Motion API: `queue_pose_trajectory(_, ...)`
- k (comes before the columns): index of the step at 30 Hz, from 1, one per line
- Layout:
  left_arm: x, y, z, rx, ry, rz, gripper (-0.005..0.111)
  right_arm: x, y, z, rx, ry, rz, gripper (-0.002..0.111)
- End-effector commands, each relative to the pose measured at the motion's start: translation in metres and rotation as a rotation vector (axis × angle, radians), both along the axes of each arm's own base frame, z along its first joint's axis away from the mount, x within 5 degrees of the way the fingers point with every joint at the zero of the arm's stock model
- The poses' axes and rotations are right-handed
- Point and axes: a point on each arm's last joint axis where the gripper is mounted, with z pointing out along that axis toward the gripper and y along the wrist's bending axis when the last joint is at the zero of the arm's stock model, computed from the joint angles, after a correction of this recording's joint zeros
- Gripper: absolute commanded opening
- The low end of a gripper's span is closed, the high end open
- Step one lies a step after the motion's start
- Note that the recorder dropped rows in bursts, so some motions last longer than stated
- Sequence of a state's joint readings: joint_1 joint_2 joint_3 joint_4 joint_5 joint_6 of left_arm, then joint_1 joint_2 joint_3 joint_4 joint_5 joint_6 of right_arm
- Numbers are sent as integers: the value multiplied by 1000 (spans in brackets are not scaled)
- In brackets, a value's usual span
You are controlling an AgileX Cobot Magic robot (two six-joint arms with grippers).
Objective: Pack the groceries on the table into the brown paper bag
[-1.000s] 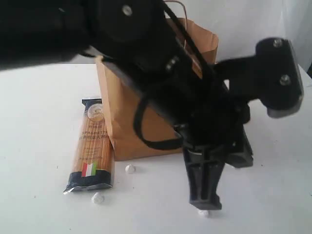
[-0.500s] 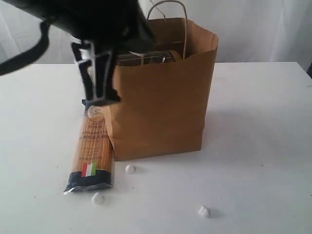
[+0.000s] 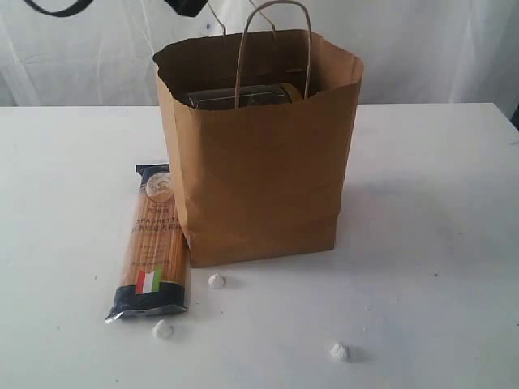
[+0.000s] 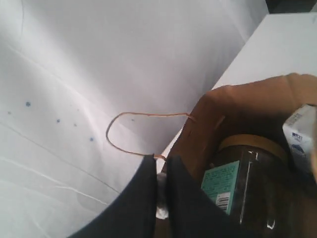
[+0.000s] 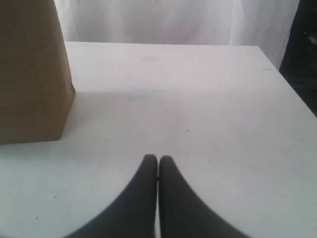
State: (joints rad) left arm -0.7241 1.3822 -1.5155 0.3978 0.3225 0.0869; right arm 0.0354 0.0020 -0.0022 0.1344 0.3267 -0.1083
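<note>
The brown paper bag (image 3: 259,170) stands upright mid-table, handles up, with a dark item (image 3: 239,97) showing in its mouth. The spaghetti packet (image 3: 152,243) lies flat on the table (image 3: 438,243), against the bag's left side. Only a dark tip of my left gripper (image 3: 188,6) shows, high above the bag's left rim. Seen from its wrist, the left gripper (image 4: 161,161) is shut over the bag (image 4: 233,109); a pale speck sits in the slit. Inside lie the yellow-lidded jar (image 4: 252,146) and the white-blue carton (image 4: 301,136). My right gripper (image 5: 158,159) is shut, empty, low over the table.
Three tiny white lumps (image 3: 216,281) (image 3: 163,329) (image 3: 339,352) lie in front of the bag. A white curtain hangs behind the table. In the right wrist view the bag's side (image 5: 29,74) stands off to one side and the table's far edge (image 5: 277,74) meets a dark area.
The left arm swung from the front right of the bag, past its left side, and rose to the top of the view. Bag, spaghetti and lumps stayed put.
</note>
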Motion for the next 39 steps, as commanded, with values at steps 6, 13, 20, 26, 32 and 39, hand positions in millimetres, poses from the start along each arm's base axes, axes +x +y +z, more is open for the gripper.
queue_pose_trajectory(6,39,-14,-46,-26,203,0,0,0,0,0,-8,-10,4,0)
queue_pose_trajectory(13,53,-25,-70,12,260,3,0,0,0,0,-8,-10,4,0)
queue_pose_trajectory(20,54,-26,-72,16,260,2,28,0,0,0,18,-8,-2,0)
queue_pose_trajectory(26,53,-25,-75,21,297,11,70,0,0,0,18,-8,-2,0)
queue_pose_trajectory(32,43,-21,-73,43,381,16,74,0,0,0,18,-8,-2,0)
queue_pose_trajectory(39,8,-2,-43,34,452,-36,67,0,0,0,18,-8,-2,0)
